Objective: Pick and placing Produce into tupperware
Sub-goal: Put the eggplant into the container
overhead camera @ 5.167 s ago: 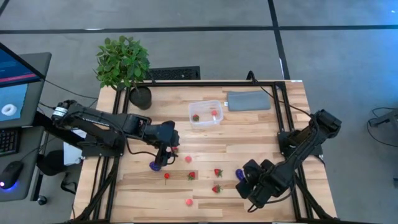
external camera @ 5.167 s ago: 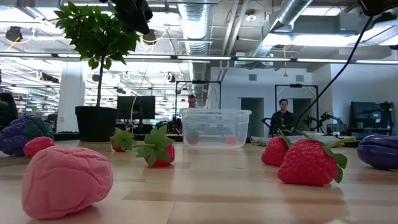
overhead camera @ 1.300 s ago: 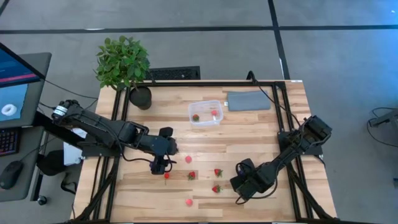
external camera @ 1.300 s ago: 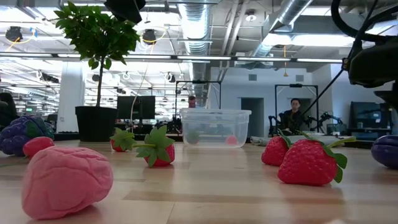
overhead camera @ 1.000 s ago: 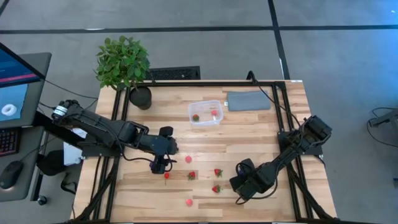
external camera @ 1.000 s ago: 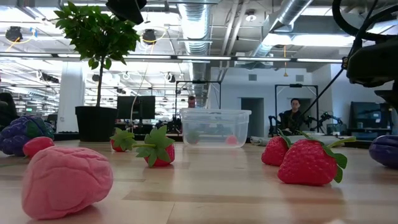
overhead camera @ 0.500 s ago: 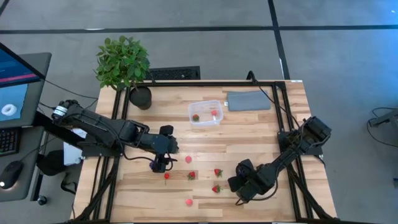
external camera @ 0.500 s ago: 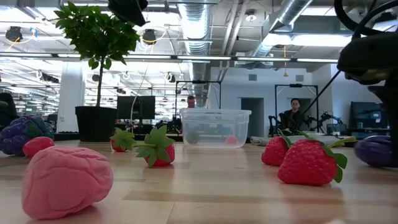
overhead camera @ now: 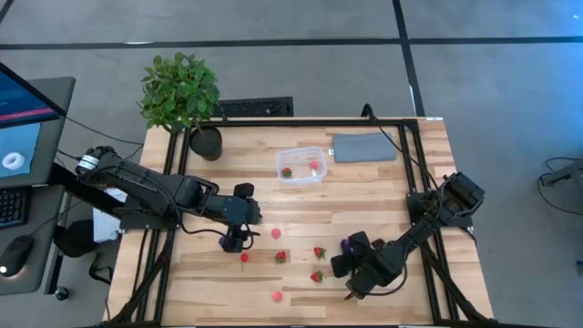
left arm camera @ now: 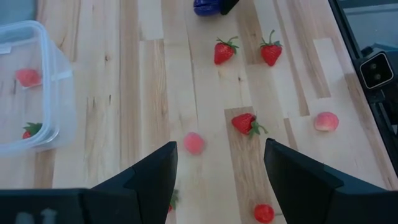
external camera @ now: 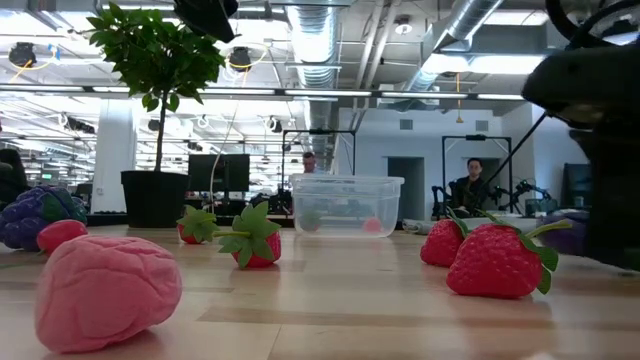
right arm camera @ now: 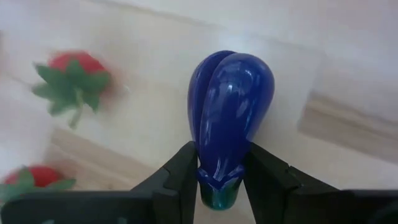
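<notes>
Right jaws (right arm camera: 222, 180) closed on a dark blue eggplant (right arm camera: 229, 118), gripping its narrow stalk end; long axis running straight out from between the two fingers, rounded fat end pointing away from the wrist, green cap tucked down between the fingertips. Beyond the eggplant's tip, pale wooden tabletop (right arm camera: 149, 118); off to one side of the jaws, two strawberries (right arm camera: 73, 78) lying on the wood, well clear of the grip. Seen from above, right jaws (overhead camera: 351, 246) sitting at the near right part of the tabletop, just beside a pair of strawberries (overhead camera: 319, 252).

Left jaws (left arm camera: 217, 180) standing wide apart, holding nothing, pointing across the boards. Directly ahead between the fingers, a small pink round piece (left arm camera: 194, 143) and a strawberry (left arm camera: 245, 123); further out, two more strawberries (left arm camera: 224, 51) and a peach-coloured piece (left arm camera: 326, 121). Off to one side of these jaws, the tupperware (left arm camera: 53, 87), clear and low-walled, holding a pink piece (left arm camera: 27, 77) and a strawberry (left arm camera: 30, 131). From overhead, left jaws (overhead camera: 232, 241) well apart from the tupperware (overhead camera: 301, 166), which sits toward the far edge beside a grey pad (overhead camera: 363, 147).
</notes>
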